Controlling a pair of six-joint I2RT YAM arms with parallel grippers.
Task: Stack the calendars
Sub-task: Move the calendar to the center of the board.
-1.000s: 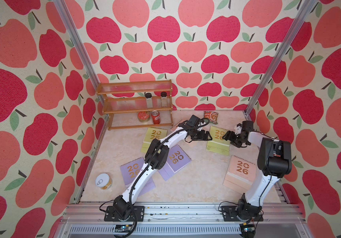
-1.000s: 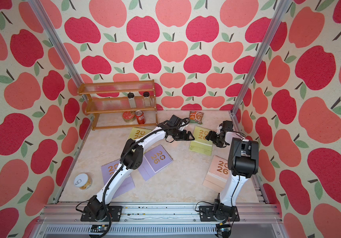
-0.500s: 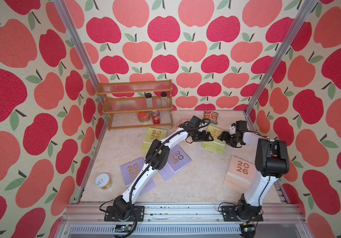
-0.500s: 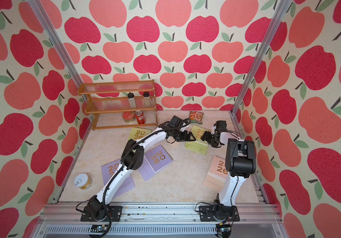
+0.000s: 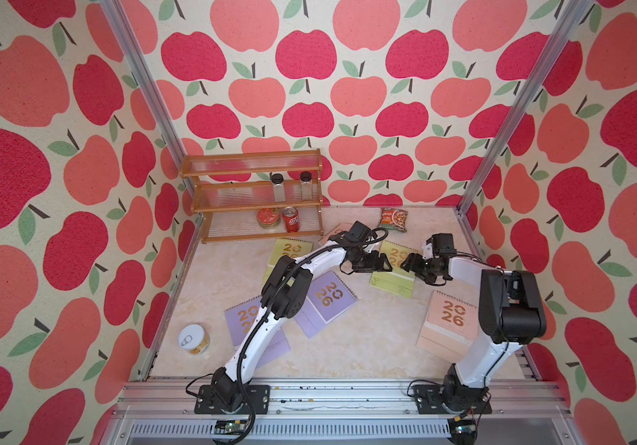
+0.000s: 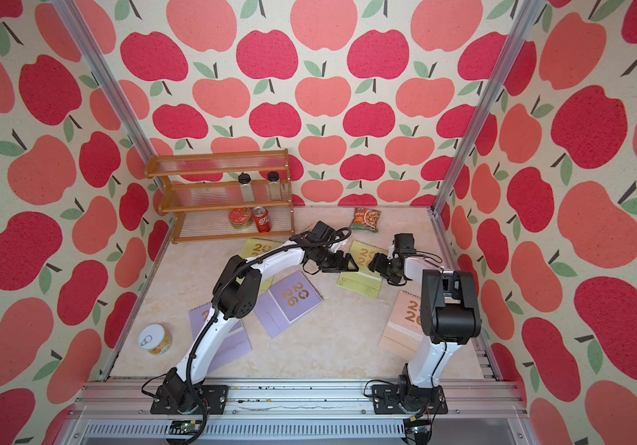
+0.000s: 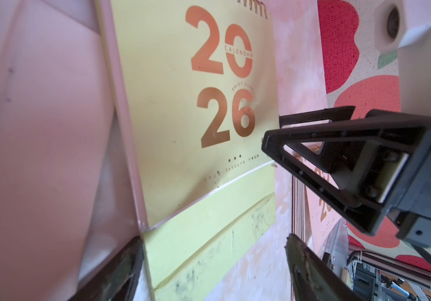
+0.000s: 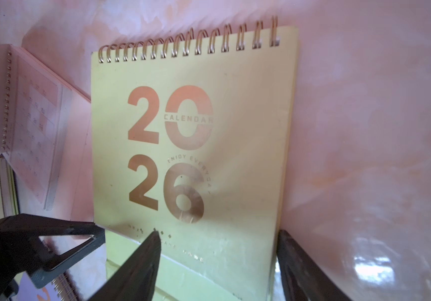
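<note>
Status, nearest first. Two lilac spiral-bound calendars lie at lower centre of a top view, partly under my left arm. A peach-pink spiral-bound calendar sits alone at lower right. No pile is formed yet, by my reading.

Right of centre, a flat yellow-green spiral-bound calendar with gold numerals lies on the marble-look table. My left gripper is at its left edge and my right gripper at its right edge, tips facing. Both stand spread, holding nothing. The right wrist view shows the card's lower part between my fingers.

Step in hand: two-sided pickup of this one. Next, I judge: lower, pinch opposite edges, lift level.

Beyond: second yellow-green calendar at upper centre; red-orange snack packet, not to be moved.
</note>
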